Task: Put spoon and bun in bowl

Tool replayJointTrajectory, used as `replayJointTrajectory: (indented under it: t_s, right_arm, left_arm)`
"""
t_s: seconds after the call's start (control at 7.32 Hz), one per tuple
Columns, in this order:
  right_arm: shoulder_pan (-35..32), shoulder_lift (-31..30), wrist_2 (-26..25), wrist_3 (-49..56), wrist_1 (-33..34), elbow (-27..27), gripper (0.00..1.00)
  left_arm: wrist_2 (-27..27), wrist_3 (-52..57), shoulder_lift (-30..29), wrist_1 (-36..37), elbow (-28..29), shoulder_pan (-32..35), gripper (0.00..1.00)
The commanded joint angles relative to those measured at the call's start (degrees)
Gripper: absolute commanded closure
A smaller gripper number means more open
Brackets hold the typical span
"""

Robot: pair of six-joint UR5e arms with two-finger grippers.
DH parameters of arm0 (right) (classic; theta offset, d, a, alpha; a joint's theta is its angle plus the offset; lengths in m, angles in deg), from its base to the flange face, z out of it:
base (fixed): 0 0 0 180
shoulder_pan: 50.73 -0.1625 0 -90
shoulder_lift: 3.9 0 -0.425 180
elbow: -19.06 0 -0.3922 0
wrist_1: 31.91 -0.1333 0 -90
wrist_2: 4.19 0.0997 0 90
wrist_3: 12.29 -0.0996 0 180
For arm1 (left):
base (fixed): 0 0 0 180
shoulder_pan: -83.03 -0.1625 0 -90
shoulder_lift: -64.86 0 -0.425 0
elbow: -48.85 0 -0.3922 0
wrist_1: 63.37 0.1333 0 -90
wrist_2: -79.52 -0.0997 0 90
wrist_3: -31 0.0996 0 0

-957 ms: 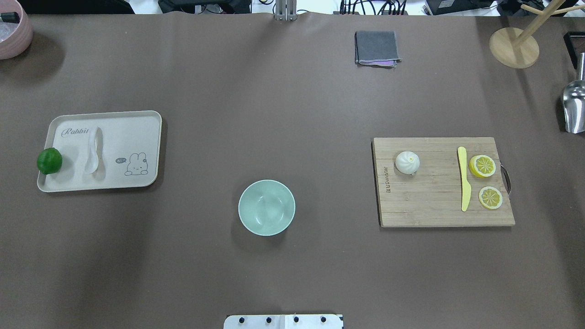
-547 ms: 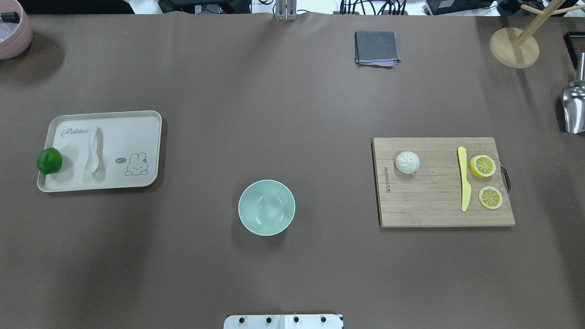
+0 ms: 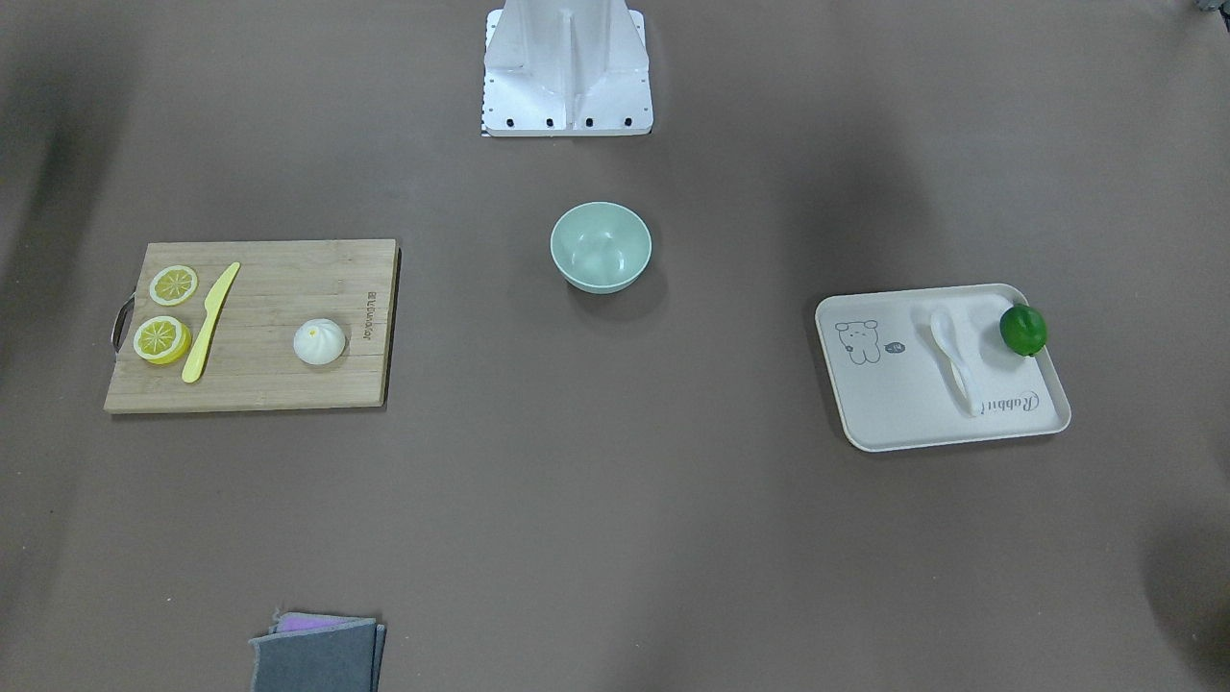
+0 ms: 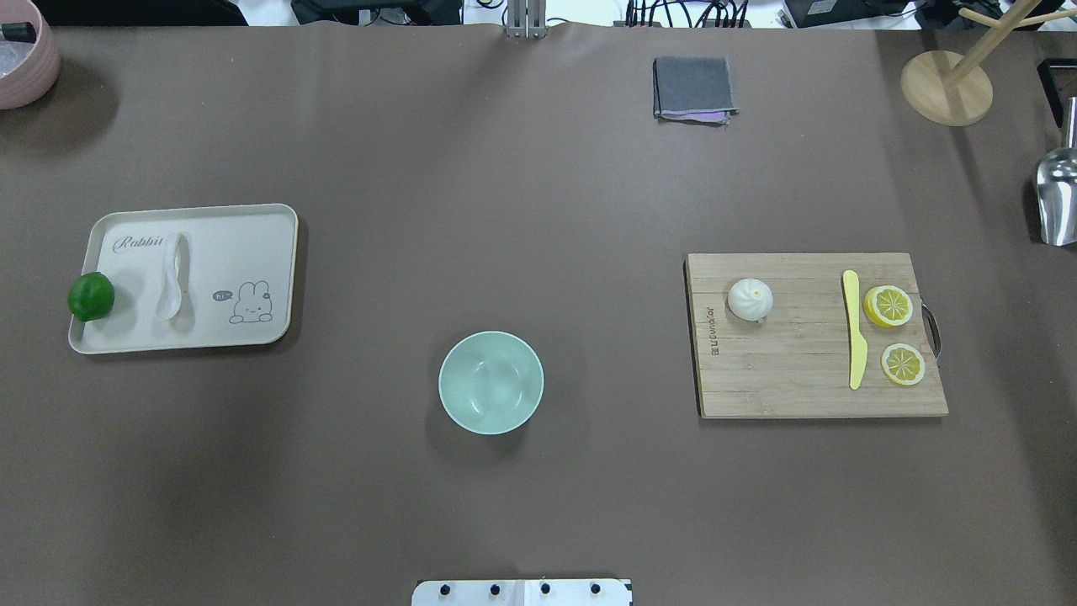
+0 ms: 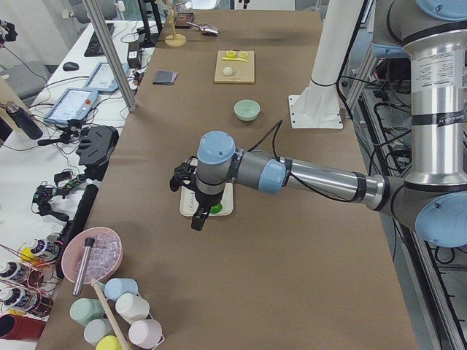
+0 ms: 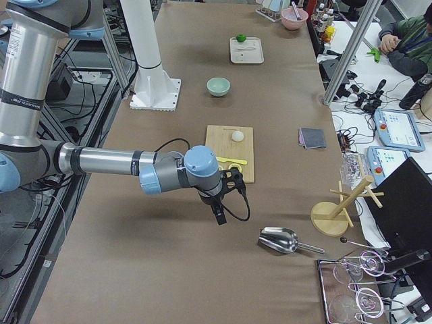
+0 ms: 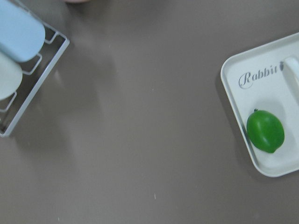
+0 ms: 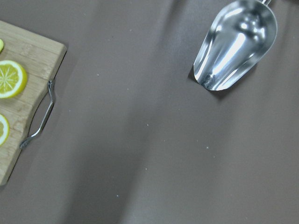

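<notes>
The white spoon lies on a white rabbit tray at the left; it also shows in the front view. The white bun sits on a wooden cutting board at the right. The mint-green bowl stands empty between them, near the robot base. The left gripper hangs above the table just outside the tray's end. The right gripper hangs beyond the board's handle end. Both show only in the side views, so I cannot tell whether they are open or shut.
A green lime sits at the tray's left edge. A yellow knife and lemon slices lie on the board. A grey cloth, wooden stand, metal scoop and pink bowl line the table's edges.
</notes>
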Motion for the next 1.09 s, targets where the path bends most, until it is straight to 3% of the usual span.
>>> replayJointTrajectory:
  t_s: [0.0, 0.27, 0.55, 0.82, 0.96]
  right_arm:
    - [-0.01, 2.2, -0.14, -2.83, -0.96, -1.32, 0.0]
    - [3.56, 3.27, 0.48, -14.81, -0.87, -5.68, 0.0]
    - [10.94, 5.01, -0.4, -28.7, -2.7, -8.34, 0.0]
    - [20.76, 6.08, -7.38, -47.74, -10.15, -8.44, 0.0]
    - [25.95, 7.91, -11.78, -55.41, -10.45, -8.52, 0.01]
  left_arm:
    - [1.44, -0.84, -0.7, -6.12, 0.7, 0.0, 0.02]
    - [4.35, -7.93, 0.08, -17.86, 3.42, -1.05, 0.02]
    - [4.09, -21.59, -0.79, -19.31, 3.43, -9.46, 0.02]
    - [3.39, -32.1, -1.31, -21.61, 3.78, -12.9, 0.02]
    - [3.3, -36.23, -2.62, -21.52, 4.65, -15.36, 0.02]
